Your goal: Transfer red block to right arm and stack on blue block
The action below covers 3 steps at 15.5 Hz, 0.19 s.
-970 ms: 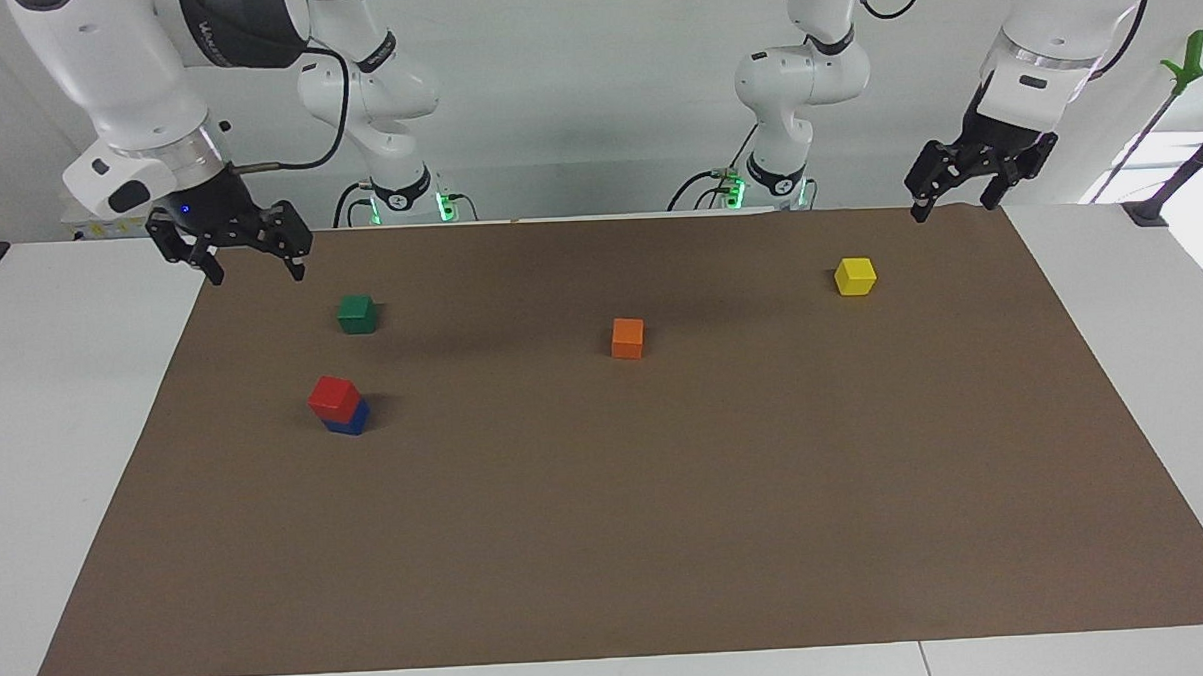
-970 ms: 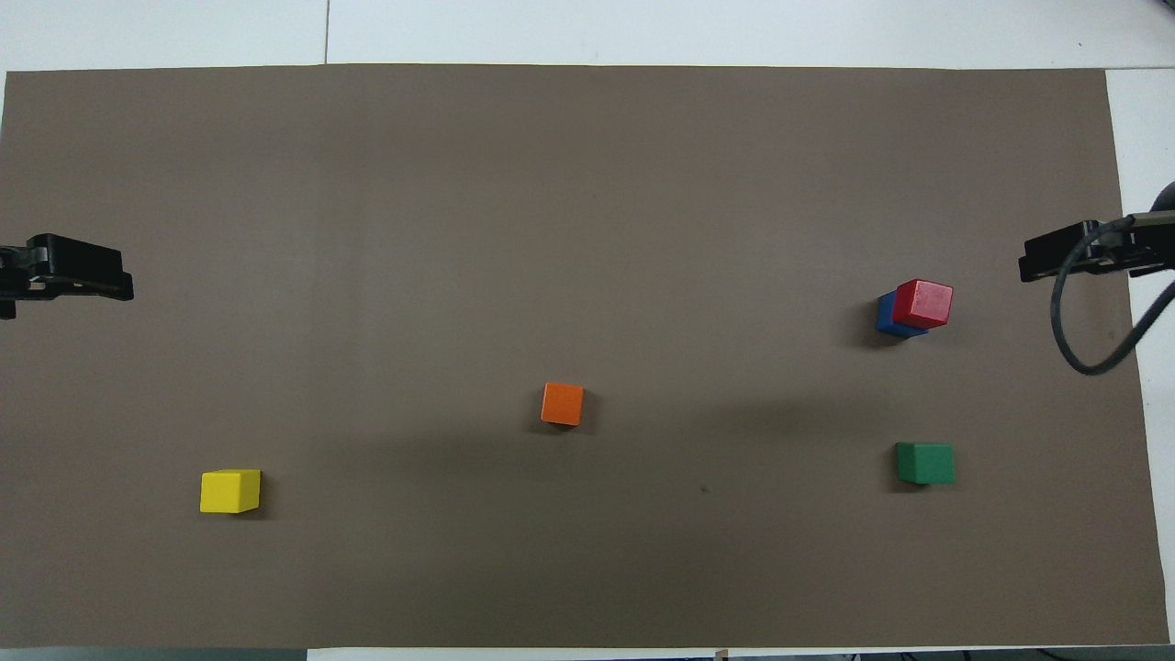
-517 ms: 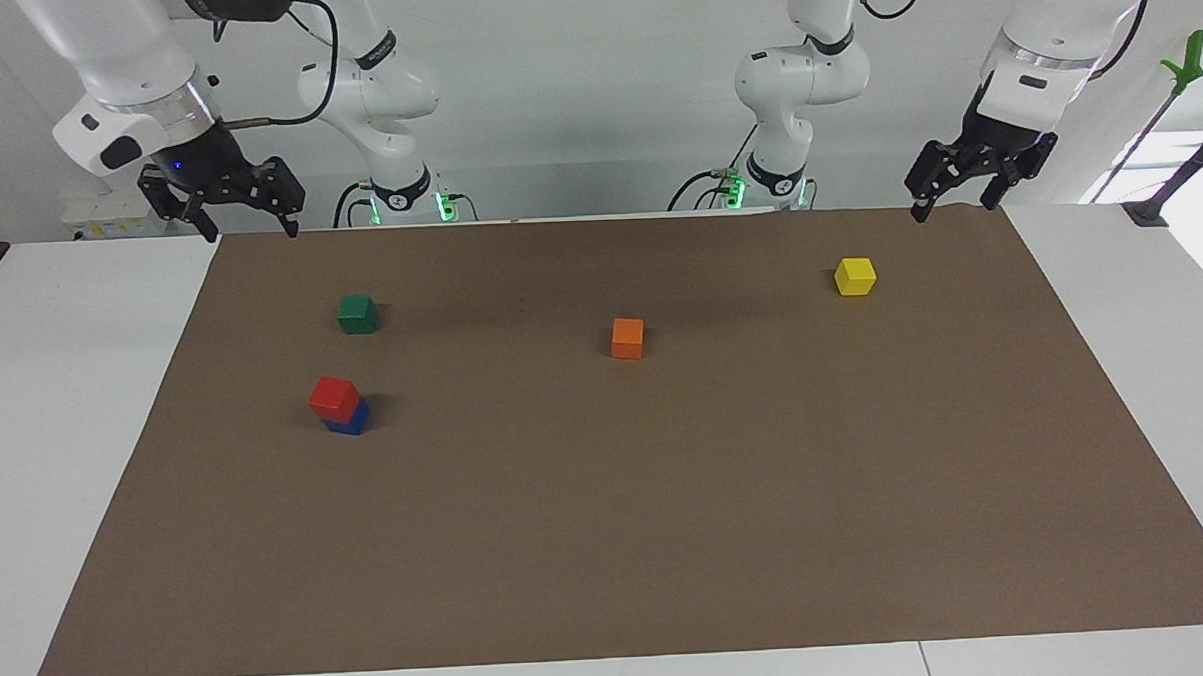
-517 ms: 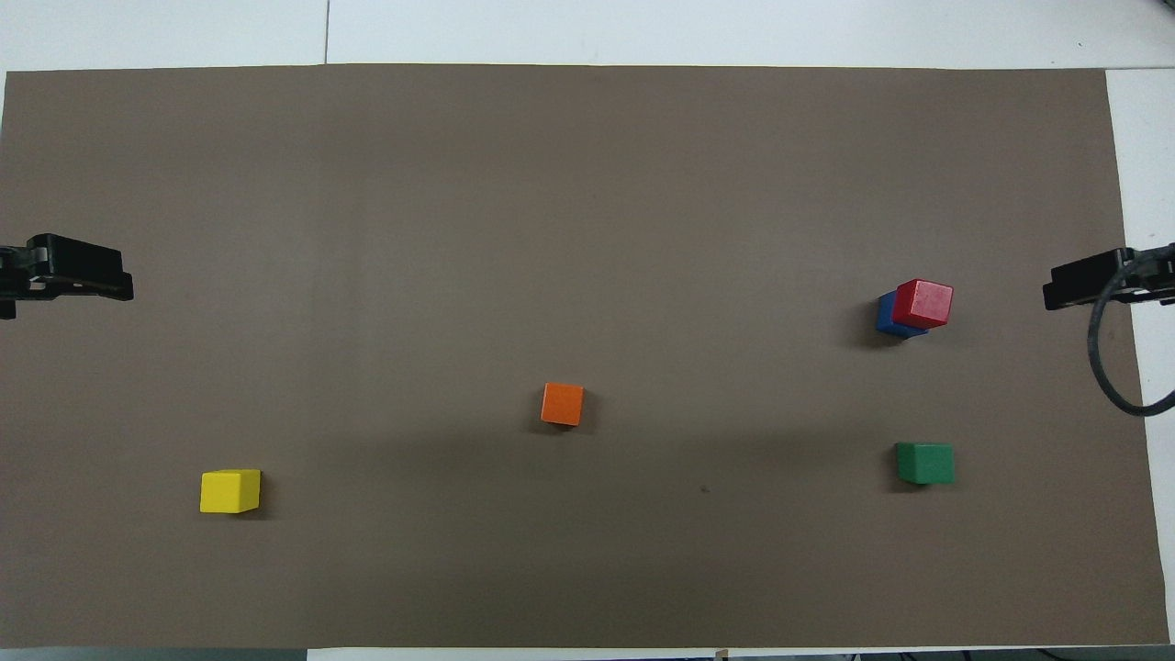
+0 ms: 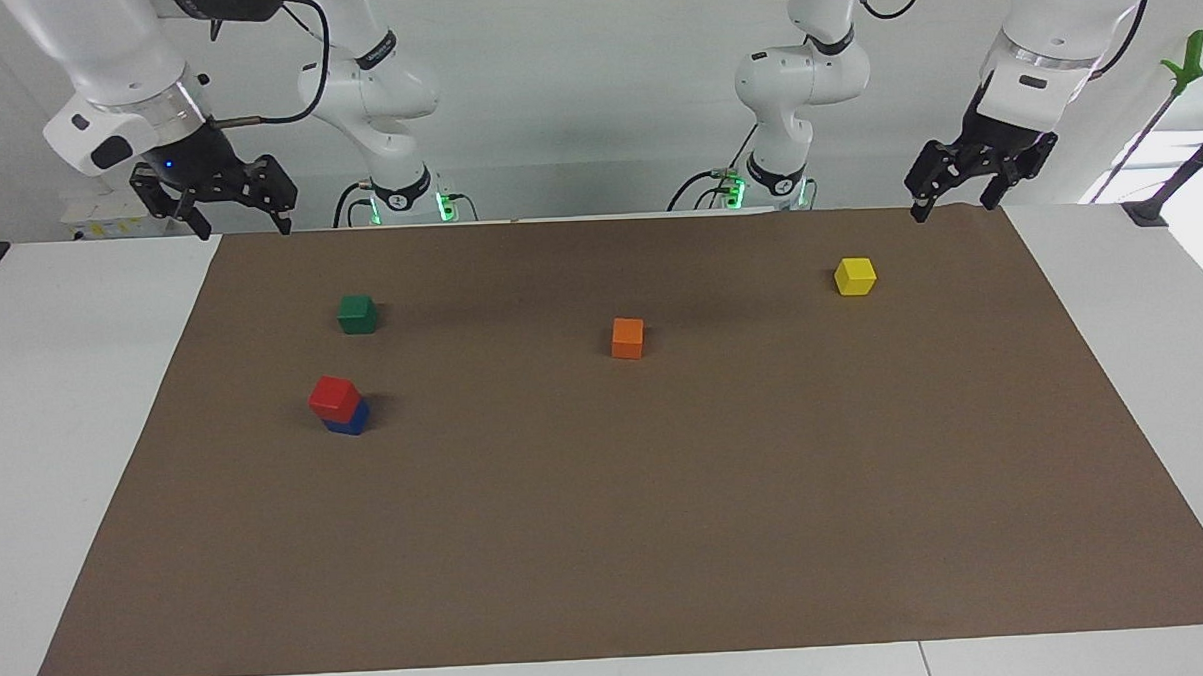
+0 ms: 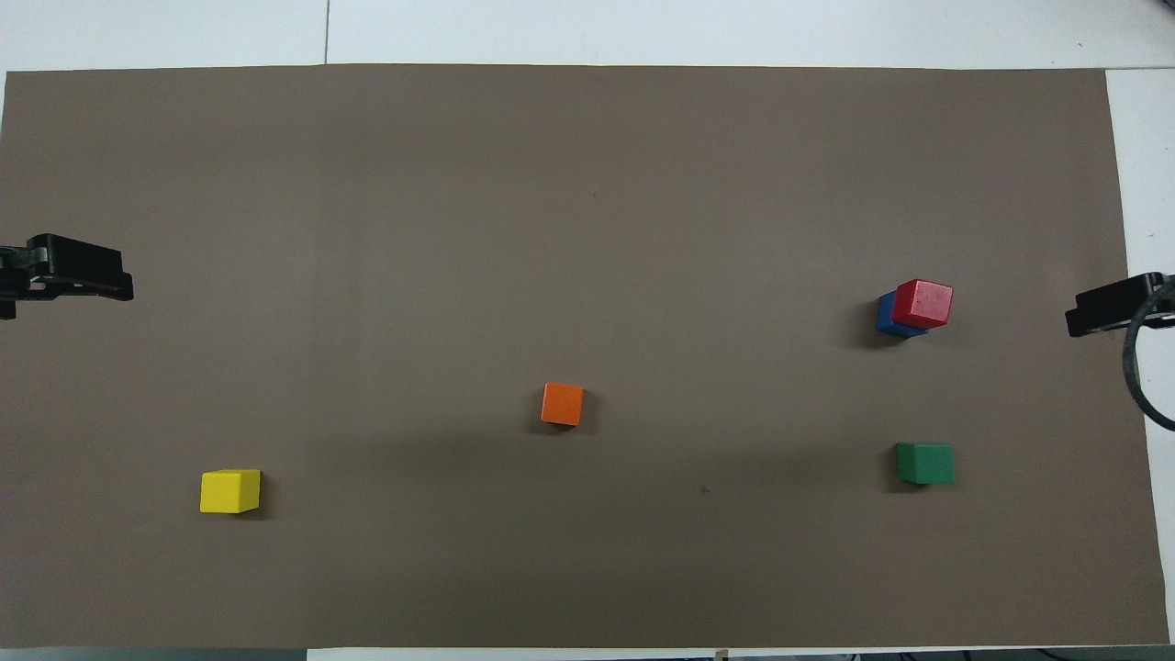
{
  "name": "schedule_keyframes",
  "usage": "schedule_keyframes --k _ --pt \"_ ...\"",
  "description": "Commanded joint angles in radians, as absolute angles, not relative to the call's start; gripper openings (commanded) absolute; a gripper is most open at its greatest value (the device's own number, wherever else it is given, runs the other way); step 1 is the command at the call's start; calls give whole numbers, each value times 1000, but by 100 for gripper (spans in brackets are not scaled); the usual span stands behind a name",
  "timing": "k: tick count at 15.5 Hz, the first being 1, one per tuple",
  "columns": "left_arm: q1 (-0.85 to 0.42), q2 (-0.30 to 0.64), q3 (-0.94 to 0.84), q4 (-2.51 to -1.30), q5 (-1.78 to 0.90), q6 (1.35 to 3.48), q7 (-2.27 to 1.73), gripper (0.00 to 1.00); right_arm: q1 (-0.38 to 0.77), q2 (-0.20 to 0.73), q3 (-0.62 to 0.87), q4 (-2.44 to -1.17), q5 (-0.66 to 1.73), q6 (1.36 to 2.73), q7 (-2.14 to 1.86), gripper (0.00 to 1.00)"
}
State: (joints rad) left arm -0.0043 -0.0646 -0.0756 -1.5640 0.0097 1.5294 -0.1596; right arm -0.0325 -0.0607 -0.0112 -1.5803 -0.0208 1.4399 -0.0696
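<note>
The red block (image 5: 333, 395) sits on top of the blue block (image 5: 351, 421), slightly offset, toward the right arm's end of the brown mat; the stack also shows in the overhead view, red block (image 6: 923, 303) on blue block (image 6: 885, 314). My right gripper (image 5: 242, 228), with the blue light at its wrist, is open and empty, raised over the mat's edge at the right arm's end, apart from the stack; its tip shows in the overhead view (image 6: 1111, 310). My left gripper (image 5: 952, 209) is open and empty and waits over the mat's edge at the left arm's end (image 6: 73, 280).
A green cube (image 5: 357, 314) lies nearer to the robots than the stack. An orange cube (image 5: 628, 337) lies mid-mat. A yellow cube (image 5: 855, 276) lies toward the left arm's end. The brown mat (image 5: 668, 536) covers most of the white table.
My right gripper has risen and drawn back from the stack toward the mat's edge at the right arm's end. The stack and my left arm have not moved.
</note>
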Motion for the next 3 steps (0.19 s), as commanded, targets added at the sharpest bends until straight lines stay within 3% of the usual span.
schedule_keyframes --k 1,3 --pt "0 -78 -75 -1578 5 1523 -155 100 -38 -84 -11 -1597 -20 1440 -87 100" --pt "0 -78 -75 -1578 5 1523 -155 100 -46 -84 -11 -1595 -20 1440 -87 100"
